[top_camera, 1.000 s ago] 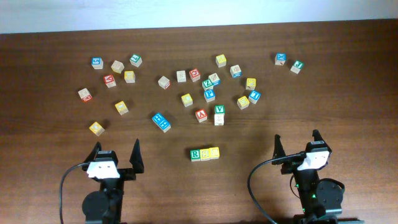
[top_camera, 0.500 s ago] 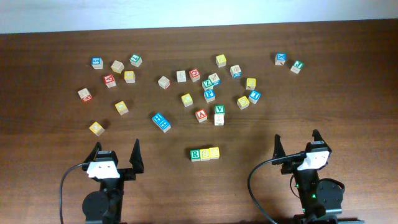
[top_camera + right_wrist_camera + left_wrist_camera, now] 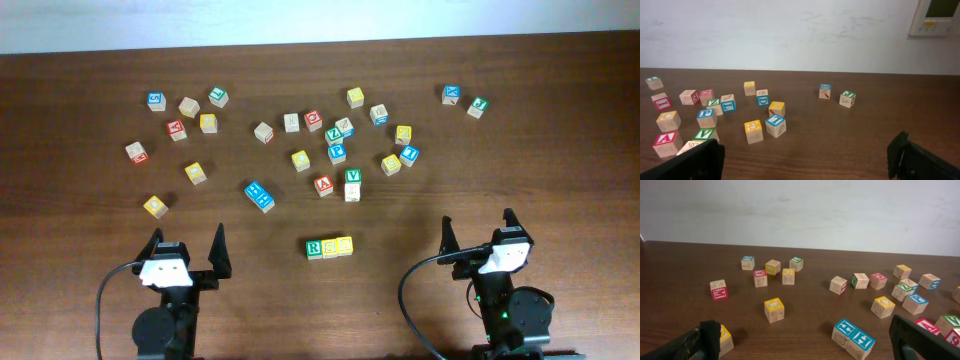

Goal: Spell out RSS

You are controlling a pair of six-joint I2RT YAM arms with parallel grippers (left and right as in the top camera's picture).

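Observation:
A row of three touching blocks (image 3: 330, 247) lies at the front middle of the table: a green R block (image 3: 314, 248), then two yellow blocks whose letters I cannot read. The row is out of both wrist views. My left gripper (image 3: 186, 247) is open and empty at the front left, its fingers wide apart in the left wrist view (image 3: 805, 340). My right gripper (image 3: 479, 229) is open and empty at the front right, also wide open in the right wrist view (image 3: 805, 157). Both sit well apart from the row.
Many loose letter blocks lie scattered across the far half of the table. A pair of joined blue blocks (image 3: 260, 196) (image 3: 853, 339) and a yellow block (image 3: 155, 206) lie nearest the left gripper. A green V block (image 3: 352, 182) stands behind the row.

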